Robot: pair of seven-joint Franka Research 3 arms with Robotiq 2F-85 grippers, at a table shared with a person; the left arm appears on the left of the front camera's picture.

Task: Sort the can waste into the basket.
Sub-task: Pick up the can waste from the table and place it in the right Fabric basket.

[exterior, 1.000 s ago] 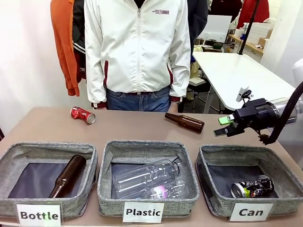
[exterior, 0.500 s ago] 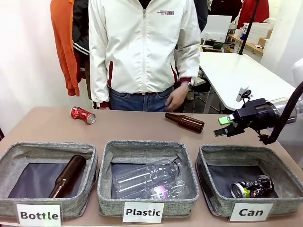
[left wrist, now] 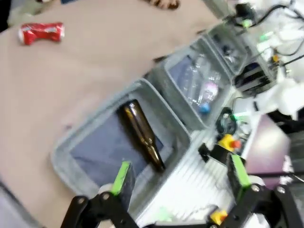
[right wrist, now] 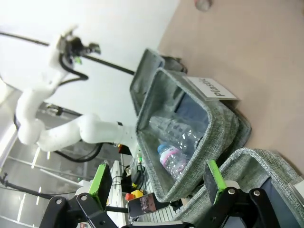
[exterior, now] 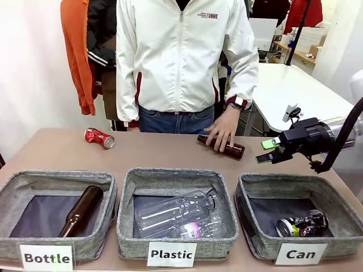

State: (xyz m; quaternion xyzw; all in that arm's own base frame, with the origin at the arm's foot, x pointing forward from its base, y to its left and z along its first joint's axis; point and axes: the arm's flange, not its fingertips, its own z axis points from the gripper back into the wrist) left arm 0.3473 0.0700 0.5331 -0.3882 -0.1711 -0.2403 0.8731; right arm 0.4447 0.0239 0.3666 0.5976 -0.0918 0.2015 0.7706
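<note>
Three low grey fabric baskets (exterior: pixel 176 171) along the bottom of the frame! Two brown glass bottles (exterior: pixel 82 209), two clear plastic bottles (exterior: pixel 173 212), and two small metal cans: crushed red one (exterior: pixel 99 137) upper left, dark one (exterior: pixel 302 224) lower right.

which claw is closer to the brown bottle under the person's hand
Right. The right claw hangs just to the right of the brown bottle; the left claw is off to the side of the Bottle basket, at the row's other end.

The person's hand (exterior: pixel 222 131) covered the middle of the brown bottle (exterior: pixel 235 149). The dark can (exterior: pixel 300 224) lay in plain view on the floor of the Can basket (exterior: pixel 258 247), its print too small to read. From the left wrist everything looked smeared, the red can (left wrist: pixel 41 33) a blur.
</note>
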